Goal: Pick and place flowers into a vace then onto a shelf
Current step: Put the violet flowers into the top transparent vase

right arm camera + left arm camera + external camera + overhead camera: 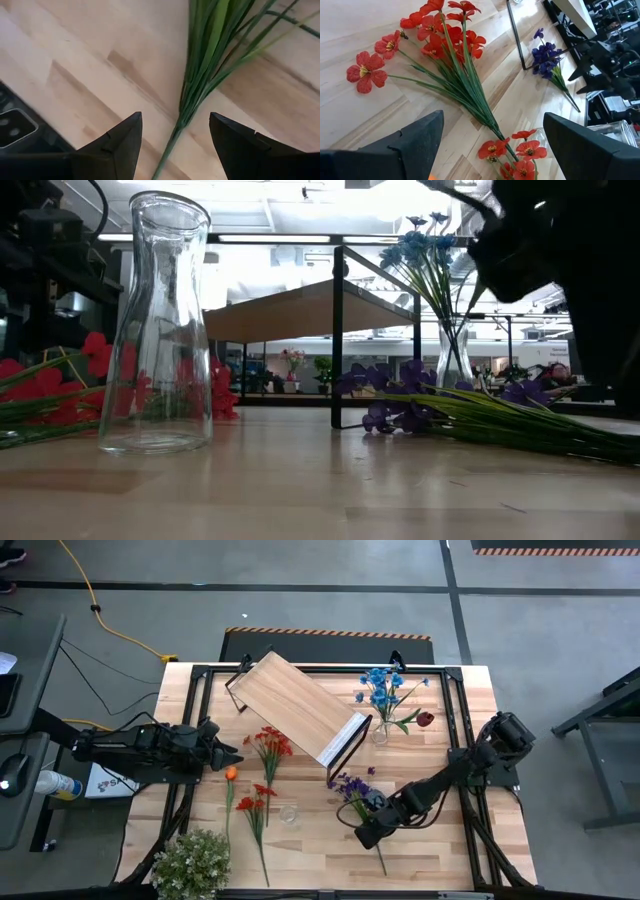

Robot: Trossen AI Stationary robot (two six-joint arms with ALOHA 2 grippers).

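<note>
Flowers: purple sprig lies flat on the tabletop, lower right of centre in the high view, blooms toward the shelf, stem running down-frame and slightly right to its cut end near the front edge.

Right claw sits over the lower part of that stem, released, nothing between the fingers. In the right wrist view the green stem passes through the gap between the two fingers, roughly in line with the view axis, so the jaws straddle it across its long axis. Judgement: a straight descent and close should take the stem; right arm is plainly the nearer one.

Empty glass vase stands upright just left of the purple sprig, between it and the red sprigs.

Left claw waits at mid-left, released, empty, pointing at the red sprigs; an orange bloom lies just below it.

Bushy pale plant at lower left corner.

Shelf stands diagonally at upper centre. Beyond it, upper right, a second vase holds blue flowers; a dark red bloom leans out of it to the right.
</note>
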